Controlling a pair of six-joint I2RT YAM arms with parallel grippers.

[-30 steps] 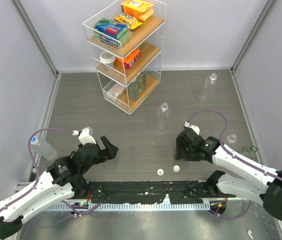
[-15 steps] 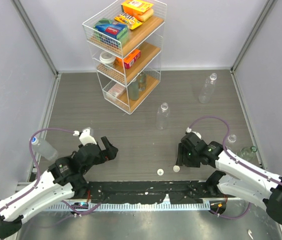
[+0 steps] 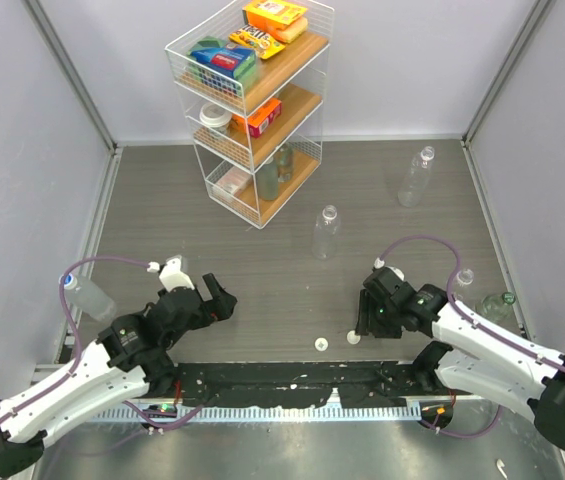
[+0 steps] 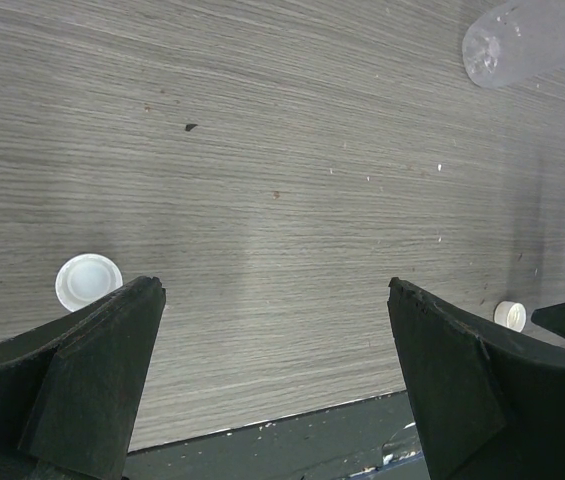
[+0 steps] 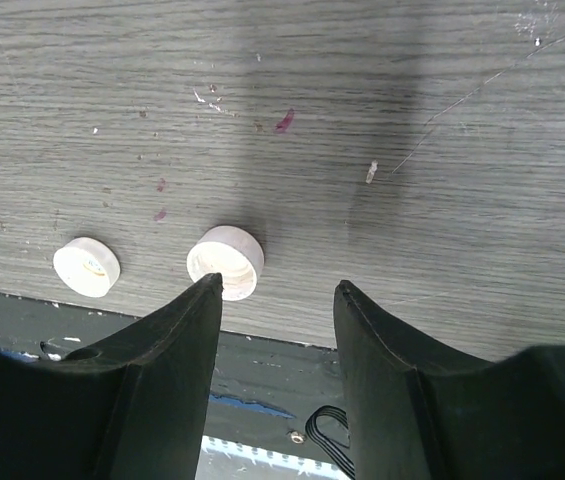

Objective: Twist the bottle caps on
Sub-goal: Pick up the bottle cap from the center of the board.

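Caps, two small white ones, are lying on the grey wood-grain table [image 3: 162, 200] close to its near edge, about midway along it. The right cap [image 5: 226, 262] is sitting hollow side up, just beside the tip of one finger of the right gripper [image 5: 277, 290] and outside its jaws. The left cap [image 5: 87, 266] is lying a little apart from it. The right gripper is hanging there with its jaws partly spread and nothing between them. The left gripper [image 4: 274, 288] is hanging over the near left part of the table, spread wide and carrying nothing. Clear bottles are standing further back: a middle bottle [image 3: 326, 232] near the table's centre, a far bottle [image 3: 415, 177] toward the far right corner, and a right-edge bottle [image 3: 465, 282]. A bottle [image 3: 87, 296] is standing by the left edge. A wire shelf rack [image 3: 207, 82] is standing at the far edge, holding boxes and packets.
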